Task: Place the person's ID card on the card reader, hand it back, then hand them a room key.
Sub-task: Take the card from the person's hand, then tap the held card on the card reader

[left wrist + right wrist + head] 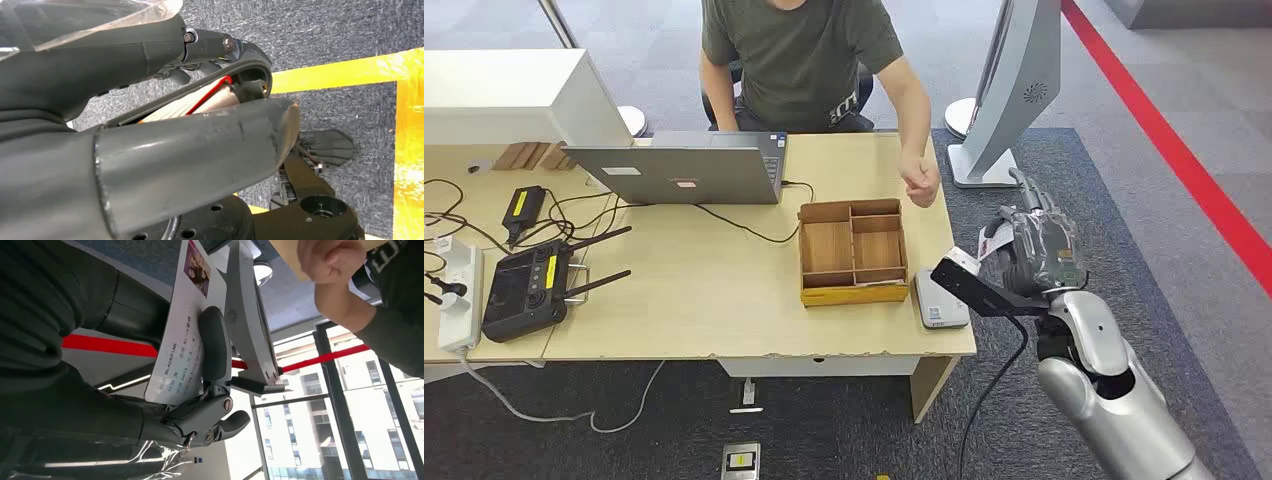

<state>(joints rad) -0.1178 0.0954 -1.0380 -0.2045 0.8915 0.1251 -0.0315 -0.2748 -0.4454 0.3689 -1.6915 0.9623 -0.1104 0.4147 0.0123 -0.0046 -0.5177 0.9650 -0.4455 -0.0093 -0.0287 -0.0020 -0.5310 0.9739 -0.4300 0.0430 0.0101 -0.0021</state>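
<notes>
My right hand hovers just off the table's right edge, a little above the grey card reader on the table's front right corner. It pinches the white ID card. In the right wrist view the thumb presses on the printed ID card, which carries a small photo. The person's fist hangs over the table's right edge, beyond my hand, and shows as a fist past the card. My left hand hangs over carpet, fingers open, holding nothing.
A wooden compartment box stands left of the reader. A laptop, a black remote controller, a power strip and cables cover the table's left half. A white kiosk stand rises at the back right.
</notes>
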